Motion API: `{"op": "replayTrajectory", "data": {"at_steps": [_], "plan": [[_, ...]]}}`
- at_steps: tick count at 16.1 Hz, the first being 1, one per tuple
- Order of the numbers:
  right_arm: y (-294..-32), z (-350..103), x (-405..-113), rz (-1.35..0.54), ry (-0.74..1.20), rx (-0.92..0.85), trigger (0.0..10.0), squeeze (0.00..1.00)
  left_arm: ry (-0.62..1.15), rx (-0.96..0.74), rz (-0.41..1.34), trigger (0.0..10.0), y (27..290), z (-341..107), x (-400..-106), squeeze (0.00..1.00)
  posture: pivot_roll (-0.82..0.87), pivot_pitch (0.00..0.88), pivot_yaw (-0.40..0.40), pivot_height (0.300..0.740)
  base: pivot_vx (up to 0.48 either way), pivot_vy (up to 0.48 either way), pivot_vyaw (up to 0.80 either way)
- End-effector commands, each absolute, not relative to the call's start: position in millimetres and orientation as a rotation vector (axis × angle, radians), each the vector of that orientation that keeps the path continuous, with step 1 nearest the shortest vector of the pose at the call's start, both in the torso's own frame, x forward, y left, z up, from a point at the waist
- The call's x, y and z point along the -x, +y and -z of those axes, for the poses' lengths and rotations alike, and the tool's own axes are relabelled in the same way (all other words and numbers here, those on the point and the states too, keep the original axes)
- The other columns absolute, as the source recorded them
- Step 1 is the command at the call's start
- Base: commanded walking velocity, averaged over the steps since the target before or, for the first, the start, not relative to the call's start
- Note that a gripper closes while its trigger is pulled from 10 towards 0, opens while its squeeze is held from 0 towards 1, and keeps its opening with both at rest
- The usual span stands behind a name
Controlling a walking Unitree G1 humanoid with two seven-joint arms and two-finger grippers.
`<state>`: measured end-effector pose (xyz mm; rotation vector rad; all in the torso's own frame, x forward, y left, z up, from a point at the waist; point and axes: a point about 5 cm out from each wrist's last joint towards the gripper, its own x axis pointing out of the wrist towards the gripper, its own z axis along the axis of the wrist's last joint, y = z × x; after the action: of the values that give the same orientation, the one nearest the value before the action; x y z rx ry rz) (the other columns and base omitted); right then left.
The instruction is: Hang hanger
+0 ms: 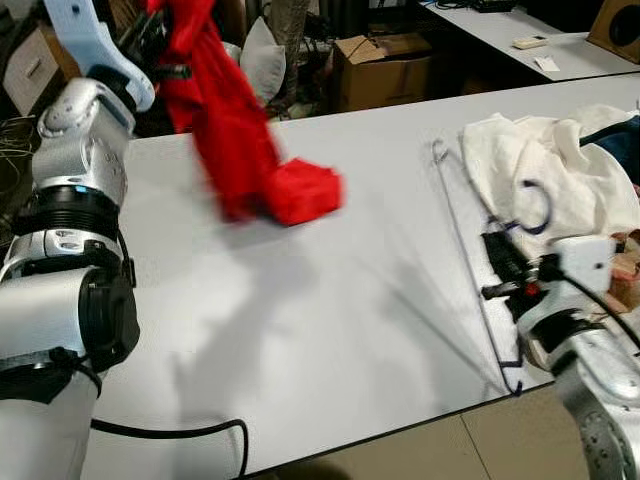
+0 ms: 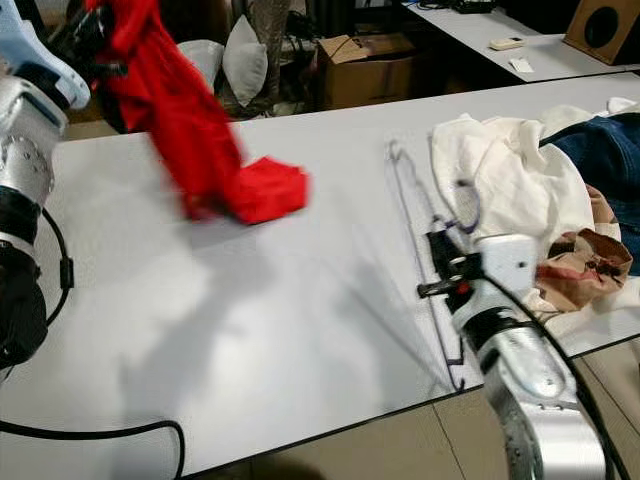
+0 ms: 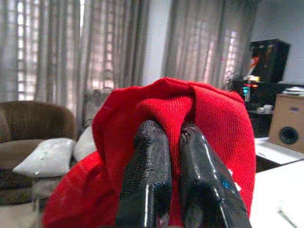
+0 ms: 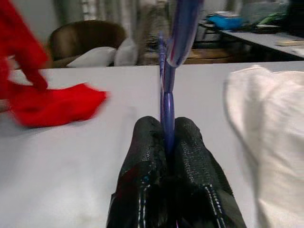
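A: What's the left gripper doing?

B: It is raised over the far left corner of the table, its two fingers pinched together on a fold of the red garment. The cloth hangs down from it, blurred, and its lower end lies bunched on the tabletop.

A: And behind that?

B: A pillow and a cardboard box beyond the table's far edge. A black cable runs along the near edge by the robot's body.

A: Where is the hanger?

B: The hanger is thin wire, right of the table's middle. Its hook points to the right, and its long side runs toward the near edge.

A: Who holds it?

B: The right gripper, low by the near right edge. Its fingers are closed on the wire, which stands up between them in the wrist view.

A: Further right?

B: A white garment heaped just beside the hanger, then blue denim and a brown crumpled cloth.
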<state>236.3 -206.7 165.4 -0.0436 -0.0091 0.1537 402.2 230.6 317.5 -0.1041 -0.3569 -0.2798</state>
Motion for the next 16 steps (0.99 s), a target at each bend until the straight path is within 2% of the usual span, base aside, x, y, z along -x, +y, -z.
{"op": "replayTrajectory", "data": {"at_steps": [1,2,3,4,5,7,8,9,10,13,14,16], "plan": [[-212,-169,-237,-0.117,-0.039,0.031,10.0,0.00,-0.350,0.059,0.383,0.0,215,-321,-402,0.00,-0.07,0.000,0.072,0.740,0.000,0.000,0.00],[-213,-170,-236,-0.111,-0.045,0.031,10.0,0.00,-0.258,-0.017,0.449,0.0,203,-295,-402,0.00,-0.07,0.000,0.072,0.740,0.000,0.000,0.00],[-214,-171,-235,-0.098,-0.054,0.030,10.0,0.00,-0.113,-0.117,0.551,0.0,183,-247,-394,0.00,-0.07,0.000,0.069,0.740,0.000,0.000,0.00],[-215,-171,-235,-0.084,-0.060,0.028,10.0,0.00,-0.054,-0.144,0.606,0.0,173,-225,-386,0.00,-0.07,0.000,0.065,0.740,0.000,0.000,0.00],[-220,-172,-234,-0.049,-0.065,0.027,10.0,0.00,0.081,-0.202,0.774,0.0,154,-186,-360,0.00,-0.07,0.000,0.060,0.740,0.000,0.000,0.00],[-223,-173,-234,-0.040,-0.061,0.022,10.0,0.00,0.174,-0.255,0.934,0.0,141,-164,-335,0.00,-0.07,0.000,0.046,0.740,0.000,0.000,0.00],[-223,-173,-235,-0.063,-0.046,0.028,10.0,0.00,0.233,-0.292,1.044,2.8,135,-151,-318,0.00,-0.06,0.000,0.036,0.740,0.000,0.000,0.00],[-224,-172,-236,-0.082,-0.031,0.044,10.0,0.00,0.216,-0.248,1.056,10.0,128,-153,-314,0.00,-0.06,0.000,0.024,0.740,0.000,0.000,0.00],[-225,-173,-237,-0.085,-0.030,0.048,10.0,0.00,0.177,-0.209,1.047,10.0,122,-160,-313,1.00,-0.07,0.000,0.023,0.740,0.000,0.000,0.00],[-229,-177,-237,-0.079,-0.037,0.051,10.0,0.00,0.163,-0.173,1.146,10.0,110,-171,-298,1.00,-0.07,0.000,0.029,0.740,0.000,0.000,0.00],[-234,-175,-235,-0.069,-0.019,0.070,10.0,0.00,0.202,-0.251,1.238,10.0,104,-165,-286,1.00,-0.08,0.000,0.037,0.740,0.000,0.000,0.00],[-239,-172,-233,-0.057,0.021,0.105,10.0,0.00,0.248,-0.353,1.273,10.0,101,-156,-280,1.00,-0.09,0.000,0.042,0.740,0.000,0.000,0.00]]}}
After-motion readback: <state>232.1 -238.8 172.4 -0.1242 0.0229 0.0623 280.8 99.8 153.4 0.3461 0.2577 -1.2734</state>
